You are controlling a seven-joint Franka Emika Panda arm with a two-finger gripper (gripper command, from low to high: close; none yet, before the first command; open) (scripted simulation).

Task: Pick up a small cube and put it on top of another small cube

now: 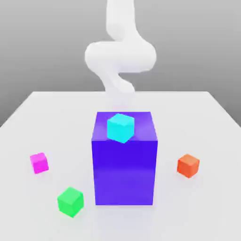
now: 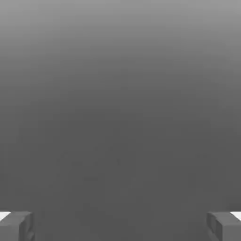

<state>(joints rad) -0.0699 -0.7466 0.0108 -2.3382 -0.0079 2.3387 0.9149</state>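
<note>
Spread wide, with its two fingertips well apart, claw (image 2: 120, 227) of mine shows at the edge of the hand view, with plain grey between the tips; what surface that grey is, I cannot tell. The magenta cube (image 1: 39, 163) I have to pick up rests on the worktop (image 1: 61, 117), toward the exterior view's left, its glossy faces plain. Near it, closer to that camera and a little toward the exterior view's right, sits the green cube (image 1: 71, 202), slightly larger, also plain; the two stand apart. Farther toward the exterior view's right, and apart from both, stands the big blue-violet block (image 1: 124, 172), upright, its front face bare and smooth. On its top lies the cyan cube (image 1: 121, 128), turned at an angle to the block's edges. Beyond the block, toward the exterior view's right, the orange-red cube (image 1: 188, 165) rests on the worktop, plain-faced too. The block hides a strip of worktop behind it. My white arm (image 1: 120, 56) reaches down at the far side, its upper part cut off by the frame, and its lowest part fades into the pale worktop, hard to make out. The worktop's near part runs out of the frame.
</note>
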